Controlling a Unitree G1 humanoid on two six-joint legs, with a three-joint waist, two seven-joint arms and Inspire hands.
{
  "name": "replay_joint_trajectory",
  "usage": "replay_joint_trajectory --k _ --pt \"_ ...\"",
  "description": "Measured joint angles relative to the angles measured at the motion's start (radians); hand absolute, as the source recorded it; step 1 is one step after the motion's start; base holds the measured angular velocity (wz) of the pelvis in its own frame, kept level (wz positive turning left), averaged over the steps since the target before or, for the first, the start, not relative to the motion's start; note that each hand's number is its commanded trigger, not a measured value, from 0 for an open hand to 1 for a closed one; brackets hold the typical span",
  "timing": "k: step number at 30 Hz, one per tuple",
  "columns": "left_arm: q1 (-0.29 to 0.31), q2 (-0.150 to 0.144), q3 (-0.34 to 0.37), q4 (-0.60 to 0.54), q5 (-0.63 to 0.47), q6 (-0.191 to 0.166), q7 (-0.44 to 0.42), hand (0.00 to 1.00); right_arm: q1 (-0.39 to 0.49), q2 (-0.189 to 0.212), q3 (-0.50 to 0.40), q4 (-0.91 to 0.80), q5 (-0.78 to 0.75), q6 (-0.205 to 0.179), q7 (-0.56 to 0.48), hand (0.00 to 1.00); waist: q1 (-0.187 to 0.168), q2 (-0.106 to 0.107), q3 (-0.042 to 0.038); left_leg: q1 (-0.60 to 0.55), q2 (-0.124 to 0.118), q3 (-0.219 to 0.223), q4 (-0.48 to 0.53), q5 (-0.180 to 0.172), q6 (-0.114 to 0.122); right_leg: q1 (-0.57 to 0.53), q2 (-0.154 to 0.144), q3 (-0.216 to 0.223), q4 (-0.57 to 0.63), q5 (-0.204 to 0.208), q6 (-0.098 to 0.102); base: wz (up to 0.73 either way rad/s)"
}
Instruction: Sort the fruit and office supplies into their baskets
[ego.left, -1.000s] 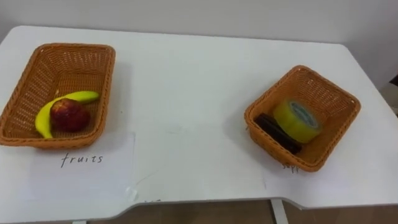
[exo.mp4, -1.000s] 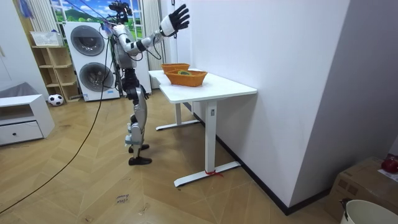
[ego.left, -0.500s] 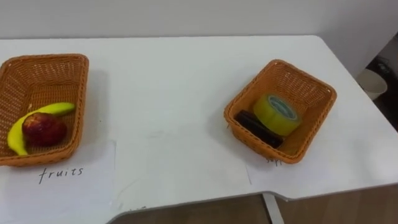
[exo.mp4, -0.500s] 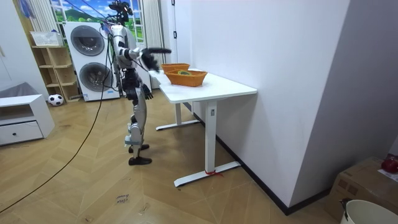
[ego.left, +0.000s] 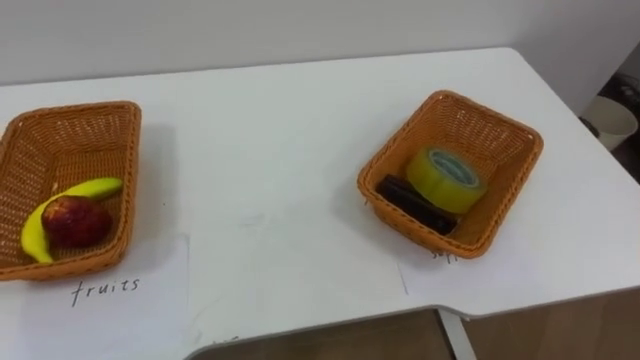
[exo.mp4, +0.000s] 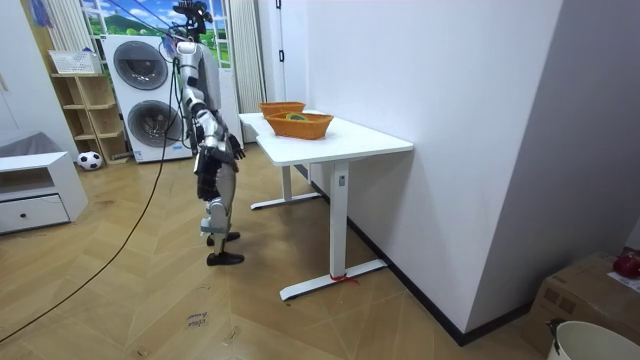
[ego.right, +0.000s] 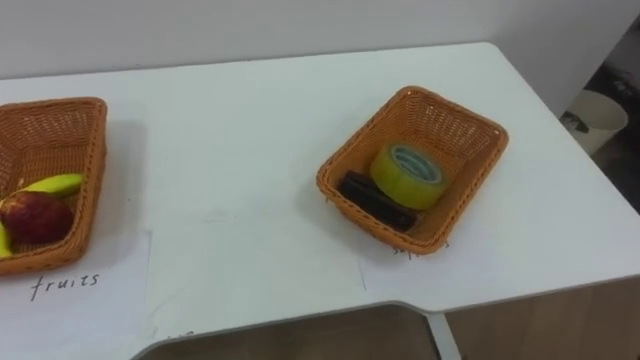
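While banana (ego.left: 100, 187) & apple (ego.left: 75, 221) lie in L basket (ego.left: 133, 150), tape (ego.left: 445, 178) in R basket (ego.left: 492, 130), robot hand (exo.mp4: 234, 149) state unclear.

Lowered the raised hand (exo.mp4: 232, 148) from high over the worktop (exo.mp4: 360, 140) to hip level; turned the head camera slightly rightward.
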Motion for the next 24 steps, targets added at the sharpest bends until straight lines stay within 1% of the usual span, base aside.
replay_joint_trajectory --k 2,4,5,8,10,12,13,15,18,19,21,22,23,24 --pt "0.009 -0.005 0.000 0.008 -0.009 0.000 -0.001 0.00 0.009 0.036 0.012 0.057 -0.002 0.000 0.009 0.00 0.001 0.002 0.0009 0.004 -0.002 0.001 0.001 0.000 0.000 0.002 0.001 0.010 0.000 -0.001 0.000 -0.06" --pt "0.005 -0.012 0.000 0.014 -0.009 -0.001 -0.001 0.00 0.012 0.055 0.012 0.103 -0.002 0.000 0.018 0.00 0.002 0.004 0.0021 0.006 -0.003 0.001 0.001 0.000 0.000 0.003 0.001 0.011 0.000 -0.001 0.000 0.00" --pt "0.007 -0.017 0.000 0.024 -0.009 -0.005 -0.001 0.00 0.013 0.067 0.017 0.117 -0.002 0.000 0.019 0.00 0.004 0.009 0.0036 0.006 -0.004 0.002 0.001 0.000 0.000 -0.003 0.000 0.010 0.000 -0.002 0.000 0.00" --pt "-0.007 -0.020 -0.001 0.051 -0.009 -0.009 -0.001 0.00 0.014 0.082 0.061 0.156 -0.004 0.000 0.039 0.00 0.004 0.012 0.0044 0.004 -0.007 -0.002 0.001 0.000 0.000 -0.005 -0.002 0.007 0.000 -0.005 0.003 0.01" --pt "-0.006 -0.022 -0.001 0.053 -0.009 -0.011 -0.001 0.00 0.017 0.090 0.072 0.163 -0.022 0.000 0.061 0.00 0.004 0.015 0.0047 0.005 -0.008 -0.003 0.001 0.000 0.000 -0.004 -0.003 0.007 0.001 -0.007 0.004 0.02" --pt "-0.005 -0.024 -0.001 0.054 -0.010 -0.015 -0.001 0.00 0.025 0.093 0.105 0.168 -0.045 -0.001 0.086 0.00 0.012 0.017 0.0041 0.004 -0.008 -0.003 0.001 -0.001 0.000 -0.004 -0.004 0.006 0.000 -0.007 0.004 0.00" --pt "-0.005 -0.024 -0.001 0.056 -0.010 -0.023 -0.001 0.00 0.030 0.094 0.127 0.175 -0.050 -0.001 0.104 0.00 0.018 0.018 0.0035 0.003 -0.008 -0.004 0.001 -0.001 0.000 -0.003 -0.004 0.006 0.000 -0.007 0.004 0.00" --pt "-0.005 -0.026 -0.001 0.056 -0.010 -0.030 -0.001 0.00 0.032 0.098 0.140 0.189 -0.079 -0.001 0.126 0.00 0.028 0.019 0.0030 0.003 -0.008 -0.005 0.000 -0.002 -0.001 -0.005 -0.003 0.005 -0.001 -0.008 0.004 0.00" --pt "-0.003 -0.031 -0.002 0.056 -0.011 -0.031 0.003 0.00 0.029 0.105 0.197 0.213 -0.148 0.001 0.174 0.00 0.029 0.019 0.0026 0.002 -0.008 -0.007 0.000 -0.002 -0.002 -0.005 -0.004 0.005 -0.002 -0.011 0.004 0.00" --pt "-0.003 -0.036 -0.003 0.058 -0.011 -0.031 0.004 0.00 0.032 0.107 0.233 0.219 -0.169 0.004 0.197 0.00 0.035 0.023 0.0000 0.005 -0.008 -0.007 0.001 -0.003 -0.002 -0.005 -0.003 0.007 -0.002 -0.011 0.004 0.00" --pt "-0.010 -0.041 -0.005 0.065 -0.011 -0.033 0.004 0.00 0.042 0.111 0.280 0.225 -0.215 0.008 0.232 0.00 0.047 0.023 0.0003 0.011 -0.008 -0.007 0.001 -0.003 -0.002 -0.003 -0.003 0.008 -0.001 -0.010 0.004 0.00" --pt "-0.015 -0.043 -0.005 0.076 -0.015 -0.042 0.004 0.00 0.042 0.115 0.297 0.242 -0.253 0.008 0.253 0.00 0.052 0.028 -0.0012 0.014 -0.008 -0.006 0.001 -0.003 -0.002 0.001 -0.003 0.007 -0.002 -0.010 0.004 0.00" --pt "-0.015 -0.047 -0.004 0.081 -0.032 -0.047 0.003 0.00 0.039 0.118 0.305 0.261 -0.287 0.009 0.275 0.00 0.053 0.029 0.0021 0.020 -0.008 -0.007 0.000 -0.003 -0.003 0.009 -0.004 0.007 -0.004 -0.010 0.004 0.00" --pt "-0.015 -0.049 -0.004 0.085 -0.033 -0.049 0.003 0.00 0.038 0.121 0.307 0.268 -0.304 0.009 0.286 0.00 0.054 0.031 0.0034 0.021 -0.008 -0.007 0.000 -0.004 -0.003 0.012 -0.004 0.007 -0.005 -0.011 0.005 0.00"
